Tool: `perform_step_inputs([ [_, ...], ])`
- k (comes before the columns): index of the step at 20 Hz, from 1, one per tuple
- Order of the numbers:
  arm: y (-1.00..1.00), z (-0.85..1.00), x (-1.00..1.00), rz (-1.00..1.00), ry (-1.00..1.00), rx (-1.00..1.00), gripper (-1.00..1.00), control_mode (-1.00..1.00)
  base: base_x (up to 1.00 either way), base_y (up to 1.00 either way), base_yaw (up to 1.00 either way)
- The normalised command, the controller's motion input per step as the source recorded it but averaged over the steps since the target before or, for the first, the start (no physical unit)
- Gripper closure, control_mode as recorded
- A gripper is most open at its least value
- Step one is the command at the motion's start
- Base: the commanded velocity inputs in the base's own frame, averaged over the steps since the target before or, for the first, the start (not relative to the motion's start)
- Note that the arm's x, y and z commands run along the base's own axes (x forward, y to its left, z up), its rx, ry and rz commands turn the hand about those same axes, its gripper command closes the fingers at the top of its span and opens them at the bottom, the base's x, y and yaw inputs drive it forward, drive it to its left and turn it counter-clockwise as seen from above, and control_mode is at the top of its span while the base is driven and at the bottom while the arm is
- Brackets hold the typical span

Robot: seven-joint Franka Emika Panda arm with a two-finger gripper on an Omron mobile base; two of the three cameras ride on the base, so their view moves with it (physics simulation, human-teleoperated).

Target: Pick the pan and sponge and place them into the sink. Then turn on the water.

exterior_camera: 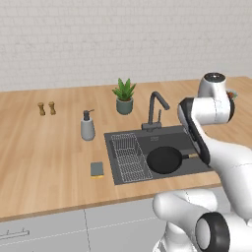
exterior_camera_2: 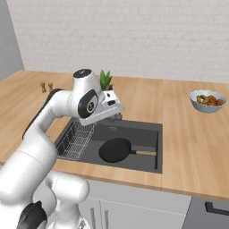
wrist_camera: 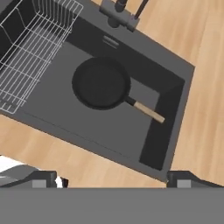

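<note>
Pan lies flat on the floor of the sink, centre of the left base frame, wooden handle toward frame right. Sponge sits on the counter just left of the basin, lower-left of centre, clear of the rim.

Gripper hangs above the sink holding nothing; fingertips stand wide apart at the bottom edge of the hand frame.

Judged step: fetch the sponge. Swing across the wire rack, descend square over the flat sponge, and span its short side. It is low, so go nearly to the wood before closing. Keep clear of the soap dispenser behind.

Count: one pan, one sponge, one faucet, one potted plant, two shakers, one fruit bowl.
</note>
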Motion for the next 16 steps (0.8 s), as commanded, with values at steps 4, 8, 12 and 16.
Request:
perform_step_inputs([
  [4,0.46,0.18,-0.03,-0.29,0.07,0.08,-1.00,-1.00,0.00,0.00,0.00],
  [8,0.73,0.00,0.00,-0.16,0.03,0.09,-1.00,-1.00,0.00,0.00,0.00],
  [12,0.97,0.00,0.00,-0.02,0.05,0.09,-1.00,-1.00,0.00,0.00,0.00],
  [16,1.00,0.00,0.00,0.00,0.08,0.08,-1.00,-1.00,0.00,0.00,0.00],
])
